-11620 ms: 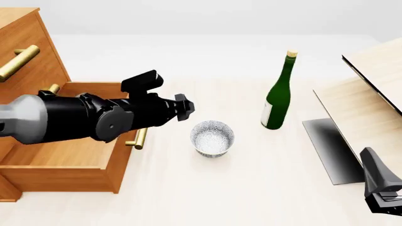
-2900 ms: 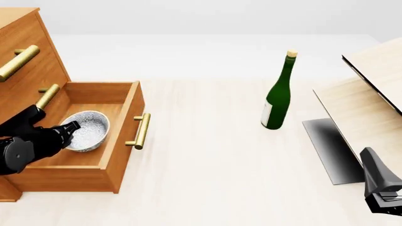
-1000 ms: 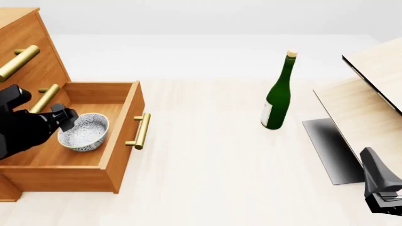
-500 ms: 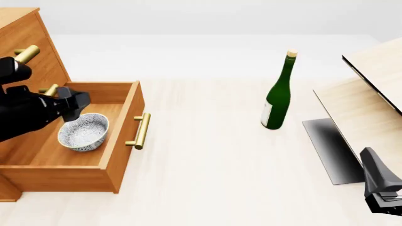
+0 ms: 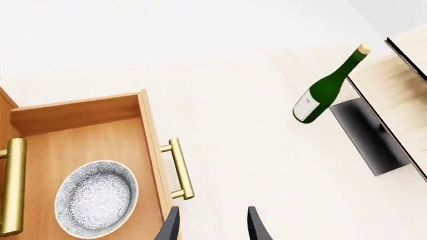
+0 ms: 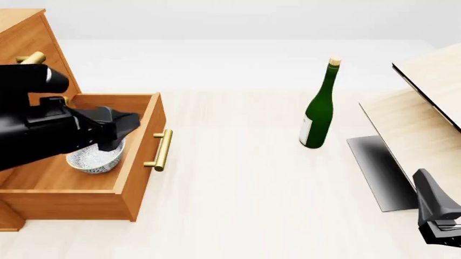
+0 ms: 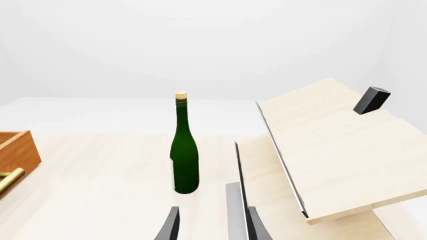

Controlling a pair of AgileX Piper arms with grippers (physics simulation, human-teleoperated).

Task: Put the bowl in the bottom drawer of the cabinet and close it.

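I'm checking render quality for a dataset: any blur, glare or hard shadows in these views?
Front view: sharp, flat even light, only a faint shadow by the green bottle. Left wrist view: crisp, the bowl speckle reads clearly, no glare. Right wrist view: sharp, soft white haze behind.

You have one bowl (image 6: 96,158) in view, at the left of the front frame. One cabinet (image 6: 29,43) occupies the upper left corner. One drawer, the bottom drawer (image 6: 79,199), stands open at lower left. You can count three brass bar handles: one (image 6: 163,150) on the open drawer front and two (image 6: 30,57) partly hidden behind the left arm. One green bottle (image 6: 319,110) stands right of centre. One pale wood panelled structure (image 6: 425,102) fills the right edge. Two arms are present: one left gripper (image 6: 122,125) and one right gripper (image 6: 438,218).
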